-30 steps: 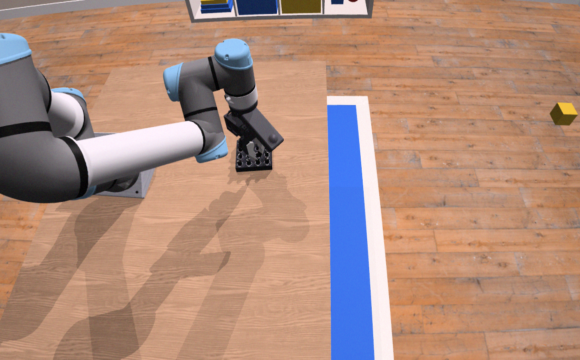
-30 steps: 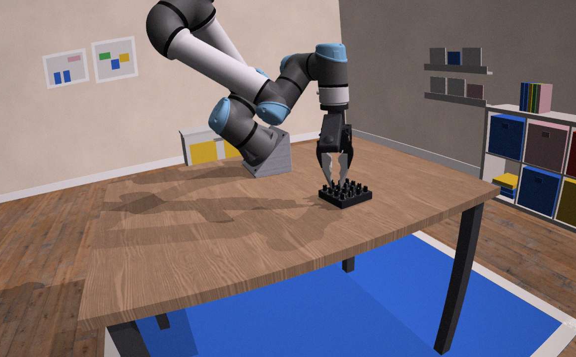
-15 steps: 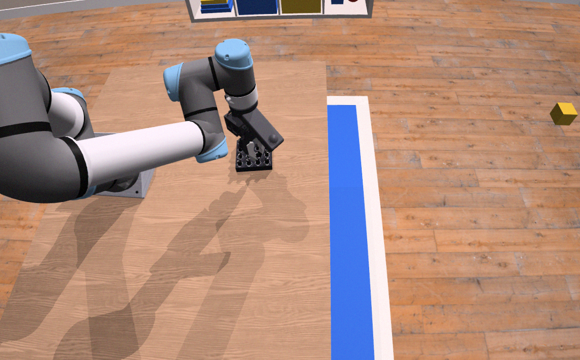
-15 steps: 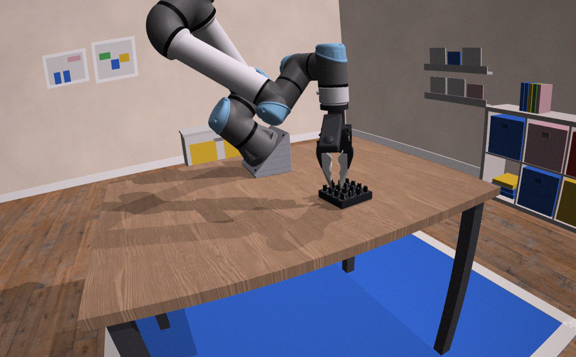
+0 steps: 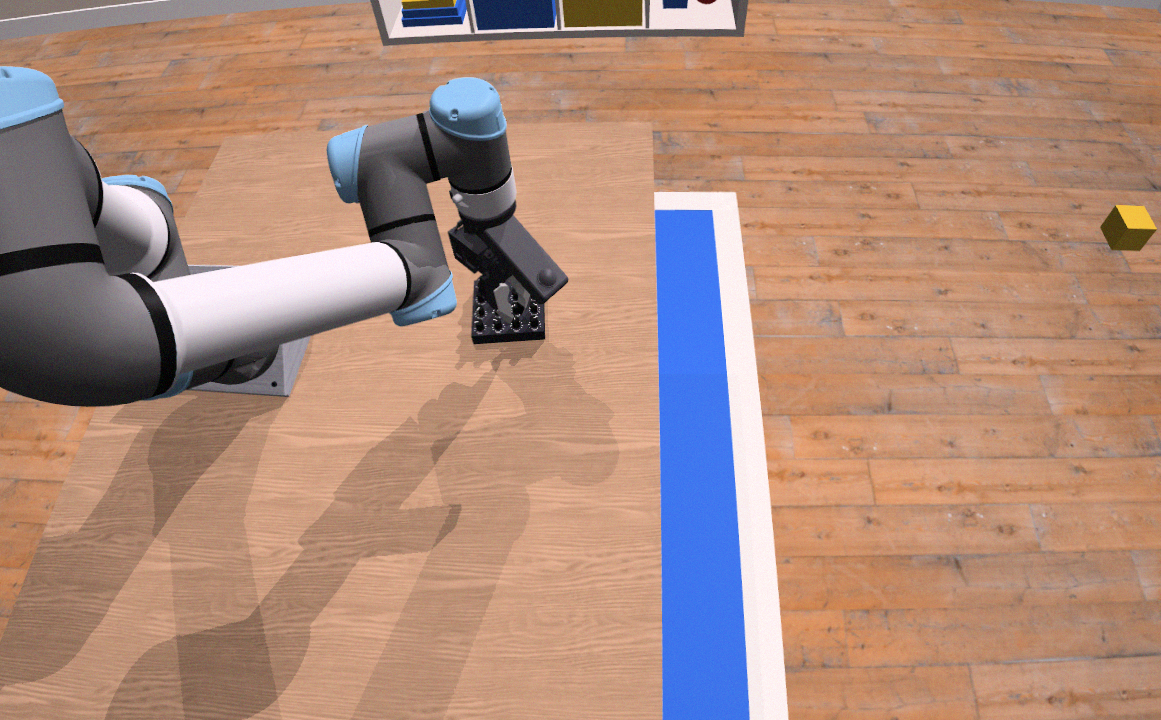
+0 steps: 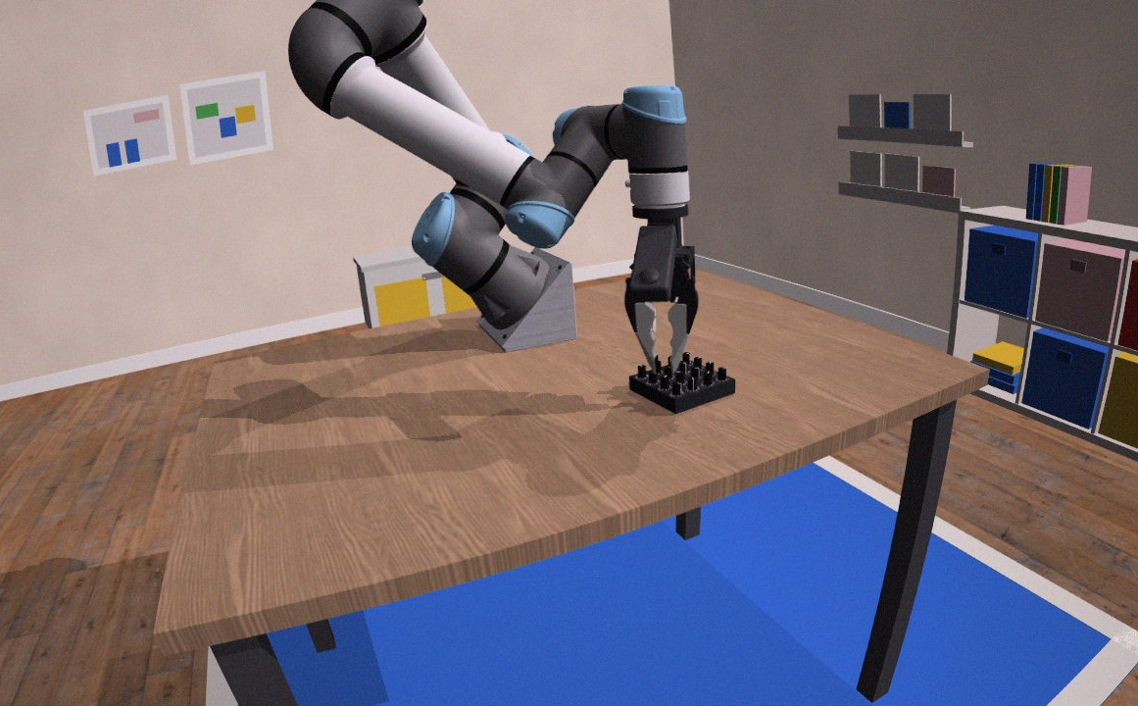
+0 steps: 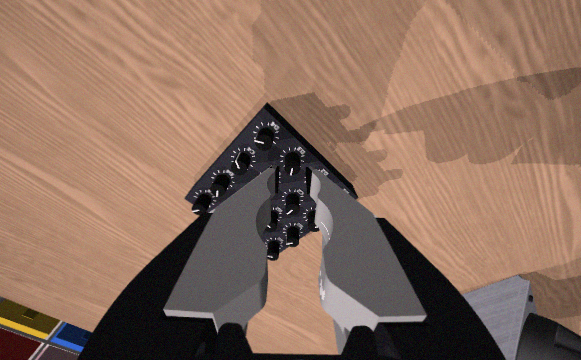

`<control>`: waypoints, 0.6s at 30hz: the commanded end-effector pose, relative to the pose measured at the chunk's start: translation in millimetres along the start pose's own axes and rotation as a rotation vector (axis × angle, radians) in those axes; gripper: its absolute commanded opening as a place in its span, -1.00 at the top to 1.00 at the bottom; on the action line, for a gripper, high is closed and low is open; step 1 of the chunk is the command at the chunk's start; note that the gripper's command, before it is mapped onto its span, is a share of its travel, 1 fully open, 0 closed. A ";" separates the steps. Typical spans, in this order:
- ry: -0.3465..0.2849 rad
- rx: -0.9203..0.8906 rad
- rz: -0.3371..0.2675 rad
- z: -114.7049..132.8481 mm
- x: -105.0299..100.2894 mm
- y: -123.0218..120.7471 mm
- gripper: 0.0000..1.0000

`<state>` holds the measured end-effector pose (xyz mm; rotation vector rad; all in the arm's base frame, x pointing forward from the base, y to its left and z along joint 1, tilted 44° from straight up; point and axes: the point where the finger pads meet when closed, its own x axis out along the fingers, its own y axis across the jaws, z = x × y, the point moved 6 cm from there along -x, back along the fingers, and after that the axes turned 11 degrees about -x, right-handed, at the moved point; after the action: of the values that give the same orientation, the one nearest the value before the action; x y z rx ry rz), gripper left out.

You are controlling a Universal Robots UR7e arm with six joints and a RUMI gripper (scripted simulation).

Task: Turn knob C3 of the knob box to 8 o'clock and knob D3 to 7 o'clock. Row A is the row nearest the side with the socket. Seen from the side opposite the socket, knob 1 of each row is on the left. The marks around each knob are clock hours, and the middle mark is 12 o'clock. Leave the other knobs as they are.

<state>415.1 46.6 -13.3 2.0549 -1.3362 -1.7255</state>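
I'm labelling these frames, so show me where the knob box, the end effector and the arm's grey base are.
knob box (image 5: 530, 335): top view, its front right corner.
end effector (image 6: 666, 358): exterior view, midway between the fingertips.
arm's grey base (image 6: 558, 326): exterior view, its sloped side's lower corner.
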 end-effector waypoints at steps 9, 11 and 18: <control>0.001 0.000 -0.001 -0.2 0.6 -0.1 0.78; 0.001 0.000 -0.001 -0.2 0.6 -0.1 0.78; 0.001 0.000 -0.001 -0.2 5.2 -0.1 0.78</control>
<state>414.9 44.5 -15.4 2.0548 -1.3363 -1.7255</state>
